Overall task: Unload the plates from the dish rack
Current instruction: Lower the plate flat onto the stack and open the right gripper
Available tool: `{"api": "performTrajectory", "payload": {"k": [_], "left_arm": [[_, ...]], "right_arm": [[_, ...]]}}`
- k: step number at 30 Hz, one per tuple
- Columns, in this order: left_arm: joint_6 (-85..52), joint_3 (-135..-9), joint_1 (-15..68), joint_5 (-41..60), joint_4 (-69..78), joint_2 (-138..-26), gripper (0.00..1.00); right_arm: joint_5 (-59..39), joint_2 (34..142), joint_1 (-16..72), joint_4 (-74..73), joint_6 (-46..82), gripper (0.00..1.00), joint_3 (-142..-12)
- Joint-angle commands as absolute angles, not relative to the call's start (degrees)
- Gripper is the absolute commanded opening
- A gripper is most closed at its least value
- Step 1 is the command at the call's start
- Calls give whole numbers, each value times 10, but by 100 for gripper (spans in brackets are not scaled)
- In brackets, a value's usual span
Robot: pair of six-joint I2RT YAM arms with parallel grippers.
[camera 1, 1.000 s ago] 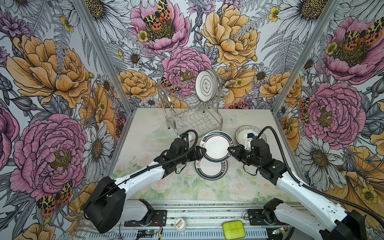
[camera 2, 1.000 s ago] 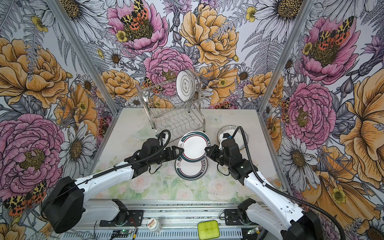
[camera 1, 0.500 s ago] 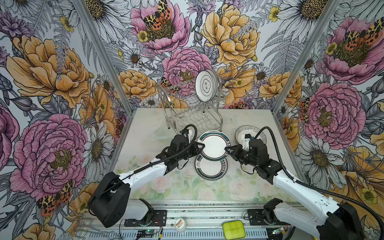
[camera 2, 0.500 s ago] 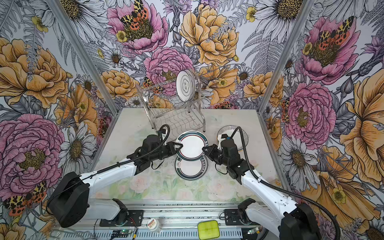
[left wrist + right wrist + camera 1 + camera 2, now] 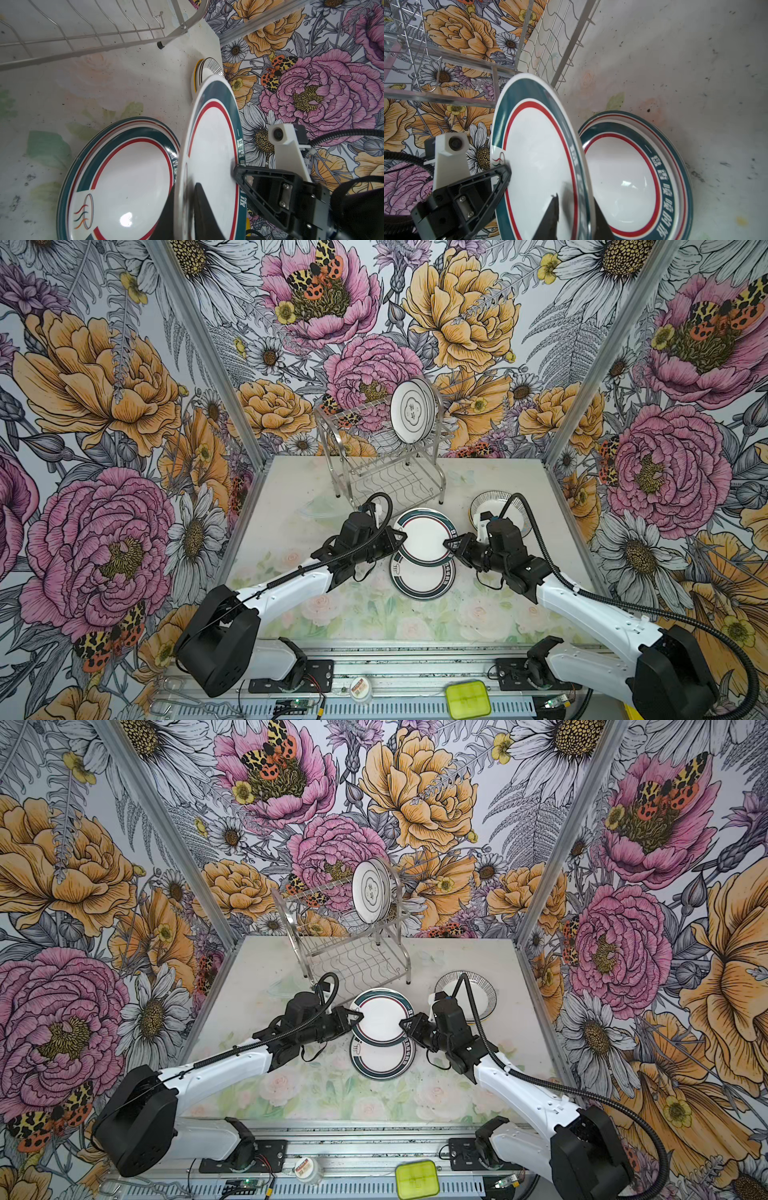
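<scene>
Plates stand in the dish rack upper tier; stacked plates lie on the table; left gripper pinches a teal-banded plate above them, right gripper straddles its rim, grip unclear.

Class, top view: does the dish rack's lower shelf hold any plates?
No, the lower shelf of the dish rack is bare; its plates stand in the upper tier.

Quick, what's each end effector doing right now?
Left end effector: shut on the plate.
Right end effector: astride the same plate; grip cannot be told.
</scene>
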State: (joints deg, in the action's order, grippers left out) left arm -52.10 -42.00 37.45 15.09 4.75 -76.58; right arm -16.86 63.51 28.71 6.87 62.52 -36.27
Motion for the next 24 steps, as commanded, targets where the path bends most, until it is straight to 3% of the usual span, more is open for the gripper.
{"api": "performTrajectory", "payload": {"k": [1,11,24], "left_arm": [[-495,-406,391,180,12,-751,0],[-502,-384,390,167,-7,-719,0],[-508,-376,394,164,-9,-746,0]], "right_arm": [[-169,623,295,40,601,31,-379],[-119,572,234,141,560,45,-374],[-5,606,206,250,467,48,-462]]}}
